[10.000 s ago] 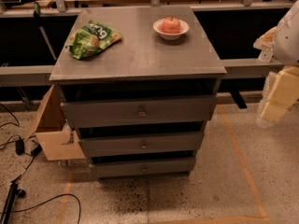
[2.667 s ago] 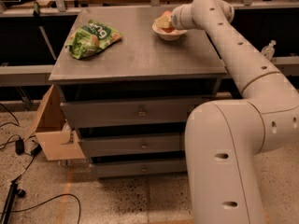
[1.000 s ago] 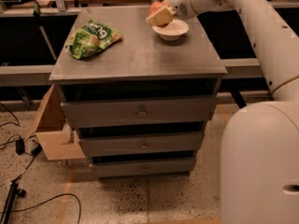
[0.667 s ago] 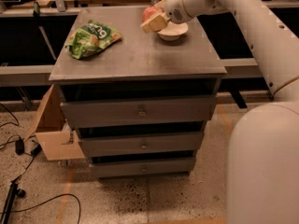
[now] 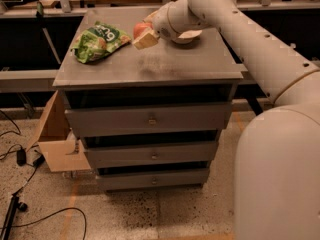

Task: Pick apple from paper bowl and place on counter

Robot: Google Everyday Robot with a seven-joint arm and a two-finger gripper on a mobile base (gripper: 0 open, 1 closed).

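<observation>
The red-orange apple [image 5: 140, 29] is held in my gripper [image 5: 144, 33], a little above the grey counter [image 5: 150, 64], near its middle back. The gripper's tan fingers [image 5: 145, 40] are shut on the apple. The white paper bowl [image 5: 187, 34] sits on the counter to the right, mostly hidden behind my wrist, and looks empty.
A green snack bag [image 5: 99, 41] lies on the counter's left back part, close to the left of the apple. My big white arm [image 5: 260, 64] fills the right side. A cardboard box [image 5: 56, 139] and cables [image 5: 20, 159] are on the floor at left.
My gripper lifted the apple out of the paper bowl and carried it left, toward the snack bag. The bowl stayed in place.
</observation>
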